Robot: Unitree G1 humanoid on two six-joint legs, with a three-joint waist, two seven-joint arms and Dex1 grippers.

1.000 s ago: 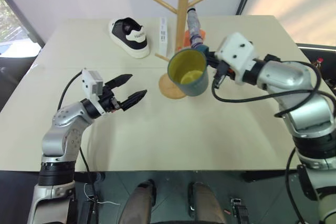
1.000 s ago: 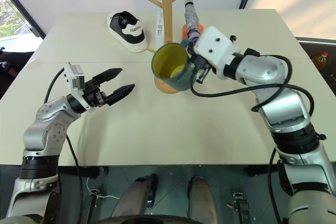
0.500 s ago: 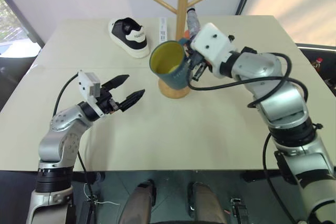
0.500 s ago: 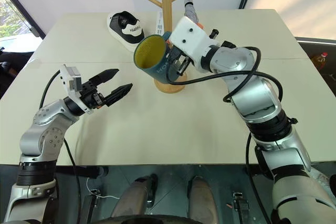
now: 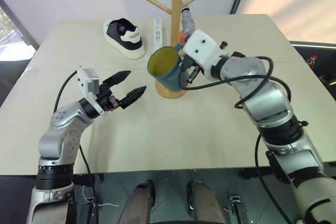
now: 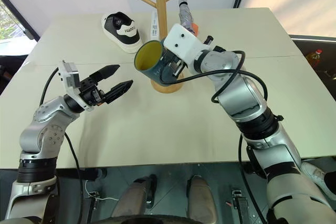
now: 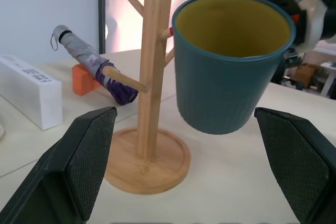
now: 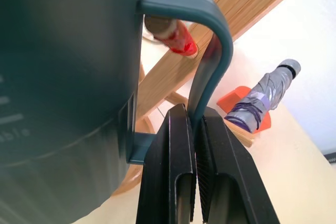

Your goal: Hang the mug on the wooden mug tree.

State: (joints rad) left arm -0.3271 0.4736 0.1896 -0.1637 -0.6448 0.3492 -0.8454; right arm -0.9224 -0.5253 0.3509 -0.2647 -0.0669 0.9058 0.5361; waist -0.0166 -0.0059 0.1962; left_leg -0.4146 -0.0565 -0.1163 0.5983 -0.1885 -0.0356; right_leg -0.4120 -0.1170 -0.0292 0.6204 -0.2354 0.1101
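We pinch the mug [image 8: 63, 61] by its handle [image 8: 207, 72] in the right gripper [image 8: 195, 150], red-tipped peg [image 8: 170, 36] at the loop beside the wooden mug tree [image 5: 176, 35]. Left gripper [image 5: 128, 90] open, idle. Ease loop over peg, keep it aligned.

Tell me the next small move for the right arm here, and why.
Probably ease the mug further onto the red-tipped peg. The right gripper is shut on the handle, and the peg tip sits just inside the loop, so the mug isn't yet hanging on the wooden mug tree.
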